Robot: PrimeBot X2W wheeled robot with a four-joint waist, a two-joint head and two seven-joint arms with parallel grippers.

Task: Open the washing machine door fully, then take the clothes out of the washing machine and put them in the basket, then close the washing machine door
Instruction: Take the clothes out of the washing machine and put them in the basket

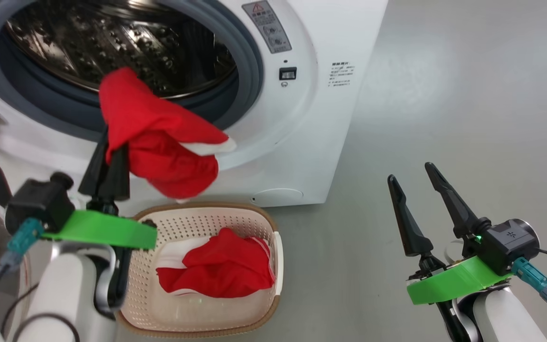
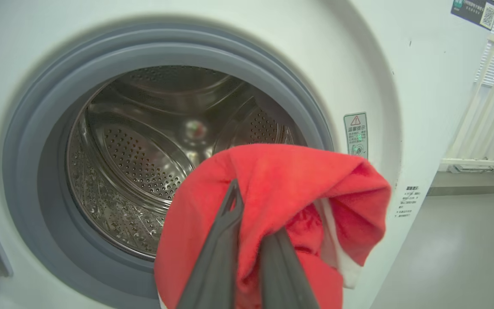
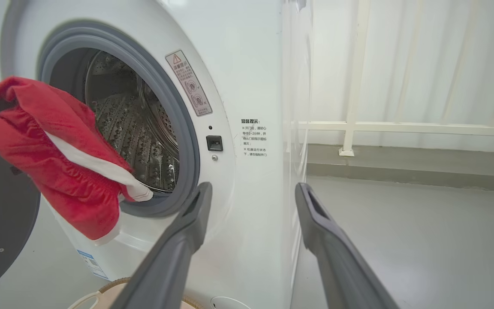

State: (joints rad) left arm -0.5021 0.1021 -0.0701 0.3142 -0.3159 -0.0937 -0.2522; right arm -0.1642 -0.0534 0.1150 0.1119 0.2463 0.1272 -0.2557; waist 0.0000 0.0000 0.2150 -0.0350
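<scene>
The washing machine door (image 3: 2,231) stands swung wide open to the left, so the first step looks done. The left claw (image 1: 108,159) is clenched on a red garment (image 1: 159,142), which hangs in the air in front of the washing machine (image 1: 311,118), just outside the grey ring and above the far edge of the basket (image 1: 266,222). The basket sits on the floor near the machine's foot and has another red garment (image 1: 221,266) lying in it. The right claw (image 1: 410,172) is released and holds nothing, well off to the right over bare floor.

The steel drum (image 2: 144,159) looks empty, though the hanging cloth hides its lower right part, so I cannot be sure. By my reckoning, what is left is dropping the held piece into the basket, checking the drum and shutting the door.
</scene>
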